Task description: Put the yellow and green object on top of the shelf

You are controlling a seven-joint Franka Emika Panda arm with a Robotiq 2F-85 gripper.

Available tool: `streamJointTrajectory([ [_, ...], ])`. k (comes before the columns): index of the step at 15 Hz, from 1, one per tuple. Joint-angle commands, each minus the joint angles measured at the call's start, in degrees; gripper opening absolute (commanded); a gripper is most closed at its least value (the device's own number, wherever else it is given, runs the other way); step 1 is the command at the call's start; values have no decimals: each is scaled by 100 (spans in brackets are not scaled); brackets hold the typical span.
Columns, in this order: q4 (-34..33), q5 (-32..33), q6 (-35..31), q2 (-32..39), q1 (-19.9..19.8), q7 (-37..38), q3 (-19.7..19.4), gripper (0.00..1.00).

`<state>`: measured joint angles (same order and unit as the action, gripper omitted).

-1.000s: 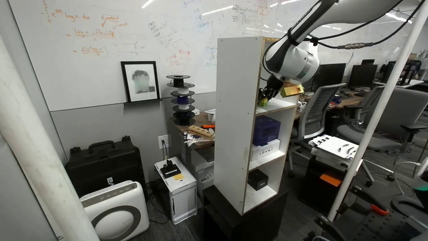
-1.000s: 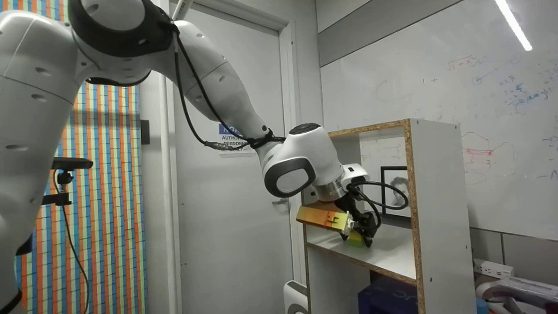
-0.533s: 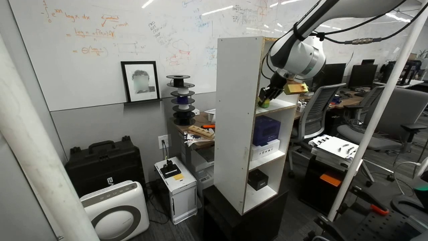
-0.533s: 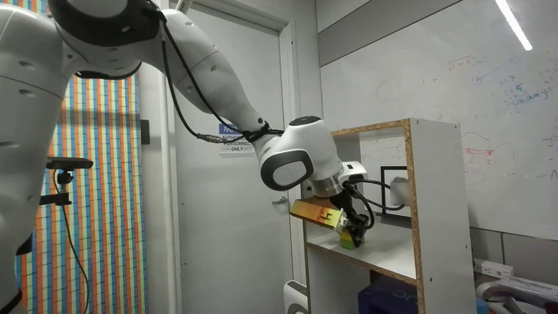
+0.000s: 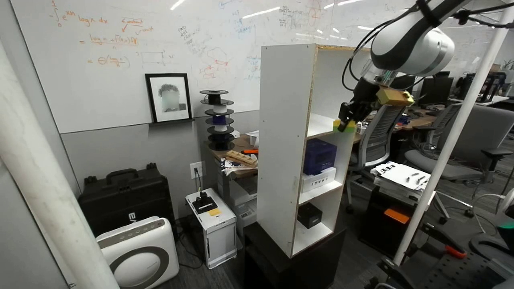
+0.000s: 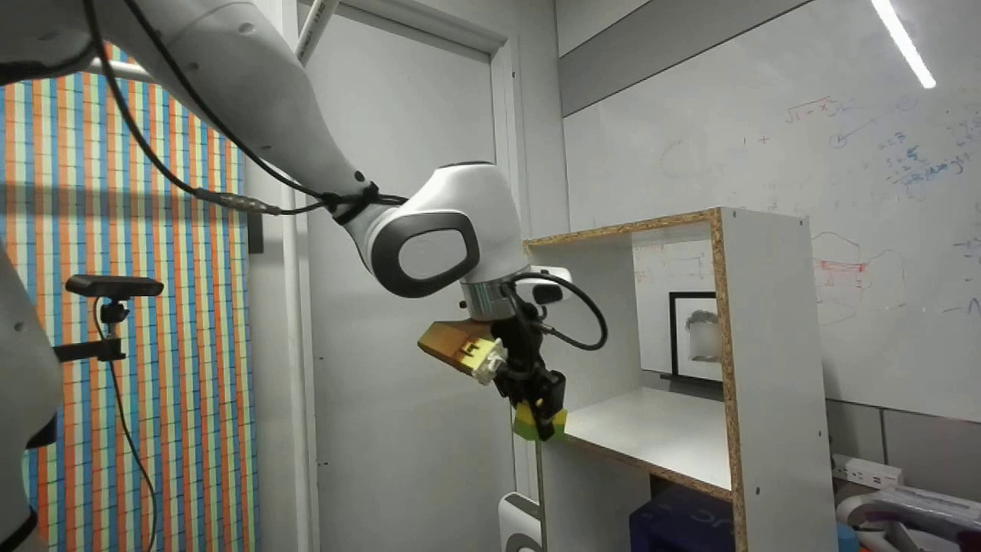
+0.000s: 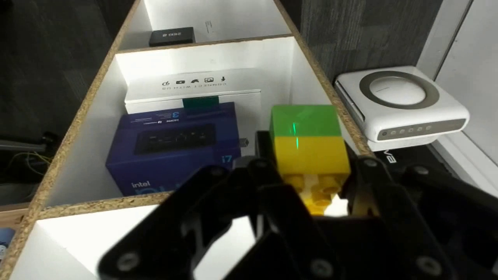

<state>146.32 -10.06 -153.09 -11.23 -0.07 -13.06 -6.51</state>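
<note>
A yellow and green studded plastic block (image 7: 310,142) was grasped by the black two-fingered gripper (image 7: 310,155) and clamped from either side. In both exterior views, its yellow layer was turned upward and its green layer downward. The block was held at the front edge of the uppermost compartment of a tall white shelf unit (image 5: 285,140) with raw chipboard edges, below the unit's top panel; whether the compartment's floor was touched could not be told. Beside the gripper, at the wrist of the white and grey robot arm (image 6: 475,215), an angular orange-yellow piece (image 6: 457,346) was carried. In the middle compartment, a dark blue cardboard box (image 7: 171,163), printed with "intel" and "i7", was stacked upon a white cardboard box (image 5: 318,180); in the lowest, a small black box (image 5: 309,215) was lodged. The unit was supported by a black base (image 5: 297,263). A black-framed portrait (image 5: 168,98) was propped against the whiteboard (image 5: 100,40), and a white appliance (image 5: 138,255) with a grey ring was set before a black hard case (image 5: 126,196).
</note>
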Motion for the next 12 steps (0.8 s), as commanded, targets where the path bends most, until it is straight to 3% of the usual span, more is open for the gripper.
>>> streamJointTrajectory([
  [1,300,-38,701,-1407,-32,598,125,15],
  [4,-65,-192,1043,-2071,-24,1140,171,15],
  [8,-1111,-121,1697,-2374,-176,1975,267,15],
  [12,-2497,-129,1621,-1579,-387,2728,290,15],
])
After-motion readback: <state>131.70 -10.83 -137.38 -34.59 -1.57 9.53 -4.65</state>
